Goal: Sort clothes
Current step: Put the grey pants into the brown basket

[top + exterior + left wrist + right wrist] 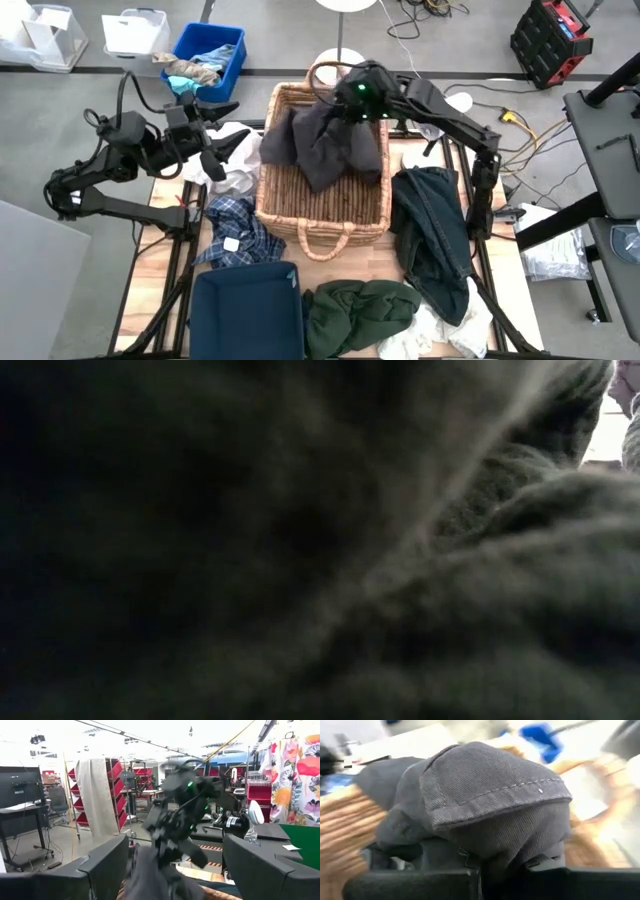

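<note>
Seen from above, a wicker basket [322, 232] sits in the middle of a wooden table [375, 262], with clothes scattered around it. The right gripper [345, 108] is over the far rim of the basket, its fingers closed on a charcoal garment [325, 145]; the right wrist view shows grey ribbed cloth [495, 805] bunched tight between the fingers. The garment hangs from the grip and drapes down into the basket, its long axis running from the far rim toward the near side, so most of the cloth already lies directly below and in front of the gripper, inside the basket. Letting go here would probably drop the rest inside it. The left gripper [207, 135] waits off the basket's left side with its fingers spread apart and nothing between them, just above a white garment [232, 170]; it is the nearer arm to that and to the plaid shirt [235, 228] beside it. A dark blue-grey garment [435, 235] lies to the right of the basket, a dark green garment [360, 312] at the near edge, and a flat blue bin [245, 310] at the near left. A second blue bin holding rags [208, 55] stands on the floor beyond the table. The low view is filled with dark cloth pressed against the lens.
</note>
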`<state>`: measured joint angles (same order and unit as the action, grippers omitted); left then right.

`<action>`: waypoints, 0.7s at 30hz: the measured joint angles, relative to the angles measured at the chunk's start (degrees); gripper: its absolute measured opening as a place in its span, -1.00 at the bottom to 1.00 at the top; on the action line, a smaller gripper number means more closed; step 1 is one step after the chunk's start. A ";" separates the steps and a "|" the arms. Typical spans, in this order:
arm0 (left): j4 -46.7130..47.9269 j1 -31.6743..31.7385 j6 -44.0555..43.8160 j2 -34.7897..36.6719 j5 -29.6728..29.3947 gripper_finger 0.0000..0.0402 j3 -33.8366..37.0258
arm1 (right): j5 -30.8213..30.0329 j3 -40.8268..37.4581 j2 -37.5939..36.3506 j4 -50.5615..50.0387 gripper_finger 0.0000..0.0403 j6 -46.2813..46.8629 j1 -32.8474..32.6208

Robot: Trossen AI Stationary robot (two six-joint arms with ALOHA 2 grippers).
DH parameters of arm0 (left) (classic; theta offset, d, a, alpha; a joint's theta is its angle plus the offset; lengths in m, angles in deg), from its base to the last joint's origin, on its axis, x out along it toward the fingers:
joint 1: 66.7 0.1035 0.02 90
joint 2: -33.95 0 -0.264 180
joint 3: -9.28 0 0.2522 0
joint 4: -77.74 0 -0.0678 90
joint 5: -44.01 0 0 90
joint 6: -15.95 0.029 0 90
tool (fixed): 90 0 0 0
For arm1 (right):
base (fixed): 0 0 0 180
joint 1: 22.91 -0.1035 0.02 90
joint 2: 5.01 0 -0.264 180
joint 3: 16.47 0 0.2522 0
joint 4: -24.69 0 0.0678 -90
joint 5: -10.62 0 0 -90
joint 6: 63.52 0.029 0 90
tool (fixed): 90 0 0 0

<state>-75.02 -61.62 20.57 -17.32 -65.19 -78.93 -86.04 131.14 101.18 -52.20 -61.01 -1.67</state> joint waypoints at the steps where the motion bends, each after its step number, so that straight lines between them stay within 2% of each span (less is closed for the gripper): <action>1: 0.04 0.00 -0.01 -0.12 0.00 0.49 0.00 | 2.22 -0.12 0.65 -0.04 -0.83 0.99 0.49; 4: 0.27 0.00 -0.09 -0.31 0.00 0.49 0.04 | 5.55 -0.38 2.63 -0.03 -0.83 1.79 1.17; 10: 0.29 0.00 -0.68 -0.39 0.00 0.49 0.04 | 5.90 -0.42 7.29 -1.13 -0.83 0.01 1.15; 18: 0.95 0.00 -0.70 -0.42 0.00 0.49 0.04 | 19.26 -0.42 12.80 -3.20 -0.83 -2.10 1.02; 21: 1.22 0.00 -0.72 -0.48 0.00 0.49 0.04 | 21.82 -0.42 14.53 -5.23 -0.83 -2.16 1.02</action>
<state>-73.79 -61.62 19.85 -17.80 -65.19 -78.89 -64.22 130.72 115.71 -57.43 -63.17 -0.65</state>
